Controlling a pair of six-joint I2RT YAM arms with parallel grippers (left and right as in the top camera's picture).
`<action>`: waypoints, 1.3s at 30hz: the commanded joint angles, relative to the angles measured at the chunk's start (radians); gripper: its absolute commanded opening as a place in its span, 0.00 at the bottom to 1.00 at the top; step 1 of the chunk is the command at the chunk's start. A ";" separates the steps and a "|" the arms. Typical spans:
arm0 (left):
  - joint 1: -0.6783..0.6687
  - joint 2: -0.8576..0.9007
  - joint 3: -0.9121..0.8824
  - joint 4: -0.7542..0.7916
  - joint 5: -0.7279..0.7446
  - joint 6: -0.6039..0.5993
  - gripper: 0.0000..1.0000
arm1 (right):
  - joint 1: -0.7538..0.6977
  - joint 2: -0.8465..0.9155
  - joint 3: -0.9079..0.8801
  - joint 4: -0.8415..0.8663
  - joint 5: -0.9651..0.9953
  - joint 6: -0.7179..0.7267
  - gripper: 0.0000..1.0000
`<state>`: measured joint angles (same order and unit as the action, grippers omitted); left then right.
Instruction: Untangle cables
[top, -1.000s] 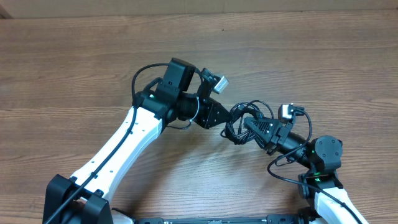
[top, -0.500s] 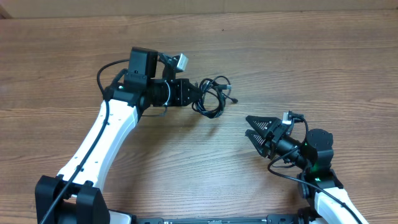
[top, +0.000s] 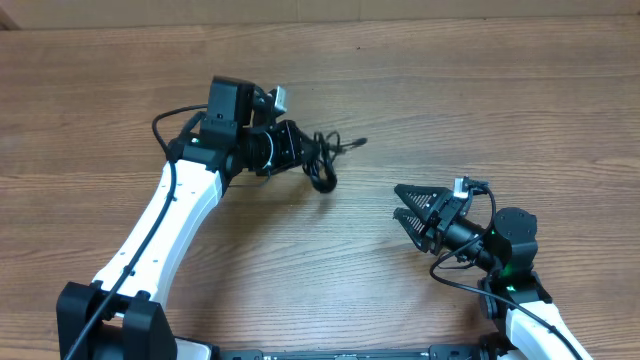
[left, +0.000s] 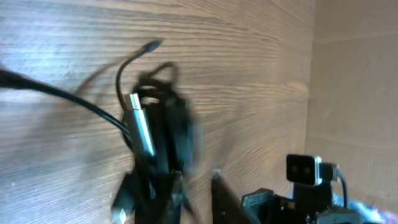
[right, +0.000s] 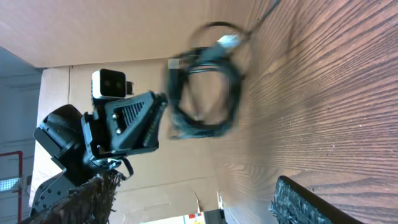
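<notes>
The cables (top: 325, 163) form one tangled black bundle in the air at the tip of my left gripper (top: 299, 150), with one plug end (top: 358, 142) poking out to the right. In the left wrist view the cables (left: 163, 124) are motion-blurred, with a silver plug (left: 142, 129) among them. The left gripper (left: 196, 172) has its jaws slightly apart, bare wood showing between them and the bundle against its left finger. My right gripper (top: 399, 202) stands wide open and empty well to the right. Its wrist view shows the cables (right: 205, 87) far ahead of the right gripper (right: 199, 205).
The wooden table (top: 480, 90) runs back to a cardboard wall (left: 354, 93). The right arm's own thick black wire (top: 455, 280) loops near its base. The left wrist camera (right: 109, 84) faces the right gripper.
A second ago both grippers were shut on the bundle mid-table. The right one opened and pulled back. The left carried the bundle left and away, and its jaws have now parted a little.
</notes>
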<state>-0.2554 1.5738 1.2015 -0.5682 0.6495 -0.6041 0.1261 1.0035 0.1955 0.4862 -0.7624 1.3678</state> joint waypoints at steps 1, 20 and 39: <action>-0.008 0.006 -0.002 -0.046 -0.121 -0.024 0.33 | 0.003 -0.002 0.008 0.008 0.003 -0.009 0.80; -0.077 0.008 -0.003 -0.419 -0.441 -0.368 0.52 | 0.003 -0.002 0.008 -0.056 0.029 -0.013 0.89; -0.119 0.008 -0.206 -0.389 -0.494 -0.949 0.65 | 0.003 -0.002 0.008 -0.056 0.028 -0.017 0.95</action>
<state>-0.3607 1.5738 1.0698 -0.9806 0.1745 -1.3922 0.1261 1.0035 0.1955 0.4259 -0.7429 1.3605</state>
